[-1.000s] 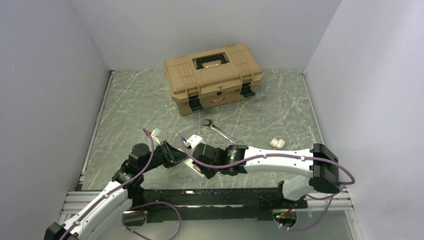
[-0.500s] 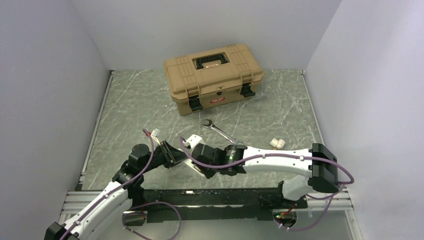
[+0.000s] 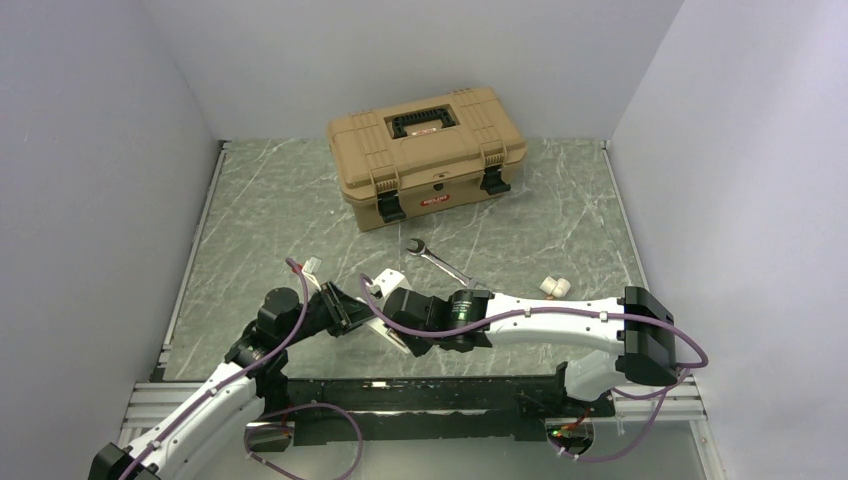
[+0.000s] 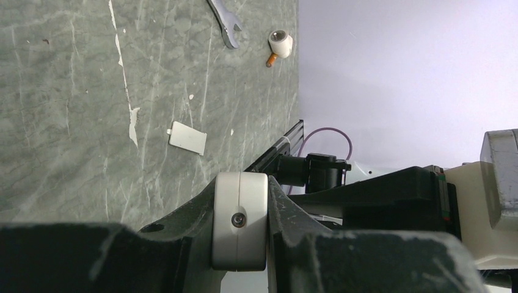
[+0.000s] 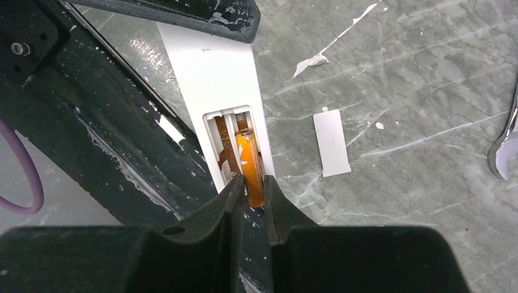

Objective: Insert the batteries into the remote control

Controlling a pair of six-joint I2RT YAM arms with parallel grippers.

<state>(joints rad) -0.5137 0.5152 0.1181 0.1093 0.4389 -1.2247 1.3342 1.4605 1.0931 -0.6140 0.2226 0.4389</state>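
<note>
Grey-green marbled tabletop [image 5: 427,91] lies beneath my arms. My left pincer [image 4: 239,201] is clenched on the slim white rectangular remote control [image 5: 207,73]. The jaws of my right pincer [image 5: 253,195] flank an orange cylindrical battery [image 5: 249,159] lying in its recess just ahead, though whether they pinch it I cannot tell.

Grey marbled tabletop [image 3: 260,200]; tan toolbox [image 3: 427,150] centred at its far edge; wrench [image 3: 437,260] mid-tabletop; white cylinder [image 3: 555,287] toward the right edge; flat white plate [image 5: 331,144] near the wrench.
</note>
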